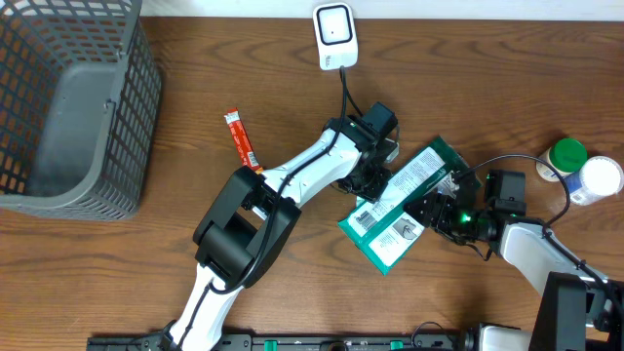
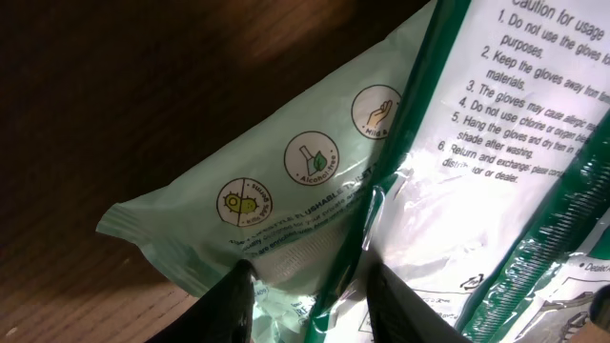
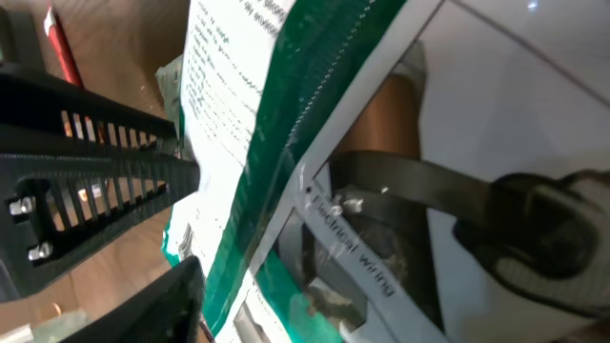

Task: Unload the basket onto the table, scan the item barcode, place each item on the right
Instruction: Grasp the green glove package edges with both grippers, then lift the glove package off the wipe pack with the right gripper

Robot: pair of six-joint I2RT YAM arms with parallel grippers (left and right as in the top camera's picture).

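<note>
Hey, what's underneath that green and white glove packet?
A pale green wipes pack lies partly beneath the glove packet, its icon-printed end sticking out. How far it runs underneath, and anything else there, is covered.

A pale green wipes pack point(image 2: 276, 205) lies slanted on a dark wood table point(image 2: 114, 86), with three round icons point(image 2: 311, 158) in a row along its face. A glossy glove pack point(image 2: 505, 171), white with green edges and numbered caution text, overlaps its right side. At the bottom edge, the left gripper point(image 2: 310, 303) shows two dark fingertips point(image 2: 229, 303) standing apart, with the glove pack's green edge between them. Whether they press on anything is unclear.
</note>
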